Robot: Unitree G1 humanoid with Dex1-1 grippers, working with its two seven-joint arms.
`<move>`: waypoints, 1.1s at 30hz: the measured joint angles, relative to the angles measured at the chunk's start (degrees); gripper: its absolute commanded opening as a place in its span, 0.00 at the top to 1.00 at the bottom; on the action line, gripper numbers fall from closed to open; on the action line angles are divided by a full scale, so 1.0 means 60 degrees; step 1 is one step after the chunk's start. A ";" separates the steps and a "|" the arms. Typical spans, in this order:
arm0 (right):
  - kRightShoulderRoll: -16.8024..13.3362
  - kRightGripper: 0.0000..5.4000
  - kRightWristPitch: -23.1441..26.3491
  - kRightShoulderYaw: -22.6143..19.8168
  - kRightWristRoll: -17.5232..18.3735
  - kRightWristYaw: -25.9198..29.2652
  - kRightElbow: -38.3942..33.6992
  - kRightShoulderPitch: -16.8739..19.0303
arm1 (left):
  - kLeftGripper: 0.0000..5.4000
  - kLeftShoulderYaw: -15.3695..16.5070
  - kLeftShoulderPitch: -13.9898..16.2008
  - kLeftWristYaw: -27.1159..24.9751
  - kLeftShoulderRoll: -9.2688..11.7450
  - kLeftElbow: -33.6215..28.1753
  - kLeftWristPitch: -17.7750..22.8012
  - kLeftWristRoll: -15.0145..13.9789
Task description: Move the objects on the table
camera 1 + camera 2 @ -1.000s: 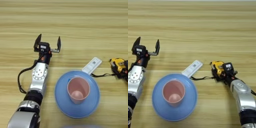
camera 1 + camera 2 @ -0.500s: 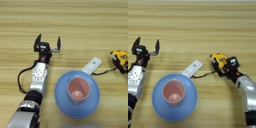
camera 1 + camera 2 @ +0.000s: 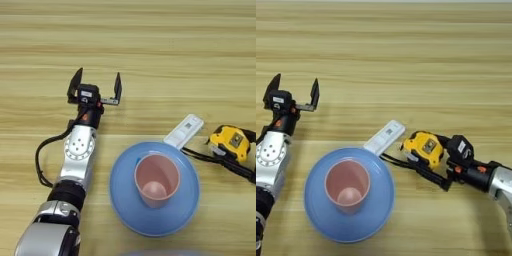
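The table fills both views, and most of its upper half is bare wood. At lower centre the light-blue plate is seen with the pink cup standing upright in it, and the white bar lies with one end under the plate's upper rim. Just right of the bar, the tape measure is clamped by the right gripper, its black strap trailing toward the plate. The measure is best carried clear of the bar and strap. The left gripper is held upper left, fingers apart and empty.
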 measured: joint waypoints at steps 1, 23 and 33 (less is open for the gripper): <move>-0.0060 0.24 -0.0069 0.0039 -0.0039 0.0072 0.0000 0.0054 | 0.00 0.0000 0.0000 0.0000 0.0000 0.0000 0.0000 0.0000; -0.0932 0.24 -0.1469 0.1167 -0.1459 0.1061 0.1179 0.0933 | 0.00 0.0001 -0.0003 -0.0003 0.0003 0.0019 0.0000 0.0000; -0.0931 0.09 -0.1669 0.1428 -0.1558 0.0943 0.1151 0.0972 | 0.00 0.0002 -0.0050 -0.0003 0.0001 0.0111 0.0000 -0.0001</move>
